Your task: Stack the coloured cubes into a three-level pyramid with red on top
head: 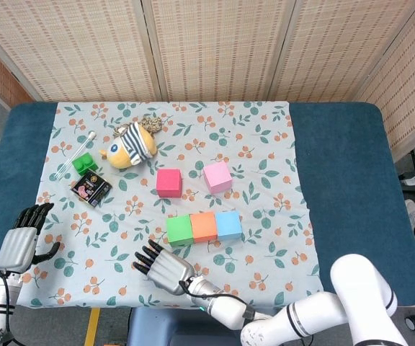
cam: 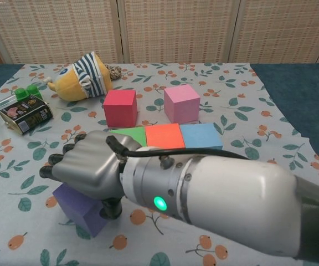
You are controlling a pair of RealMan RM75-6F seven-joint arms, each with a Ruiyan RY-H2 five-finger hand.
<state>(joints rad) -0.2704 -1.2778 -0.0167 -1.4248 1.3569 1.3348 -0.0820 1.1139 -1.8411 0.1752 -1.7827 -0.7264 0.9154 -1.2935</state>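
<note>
Green (head: 179,231), orange (head: 204,226) and blue (head: 228,224) cubes stand touching in a row mid-cloth. Behind them sit the red cube (head: 168,182) and the pink cube (head: 217,176), apart from each other. My right hand (head: 161,267) lies palm-down over the purple cube (cam: 75,208), fingers stretched and spread beyond its far edge, thumb beside its right face. The head view hides that cube entirely. In the chest view the hand (cam: 87,169) also covers the fronts of the green (cam: 129,134) and orange (cam: 163,134) cubes. My left hand (head: 20,245) hovers open at the table's left edge.
A striped plush toy (head: 130,146) lies at the back left of the cloth. Near it are a small green block (head: 84,162) and a dark packet (head: 91,188). The dark blue table (head: 351,180) extends bare beyond the floral cloth on the right.
</note>
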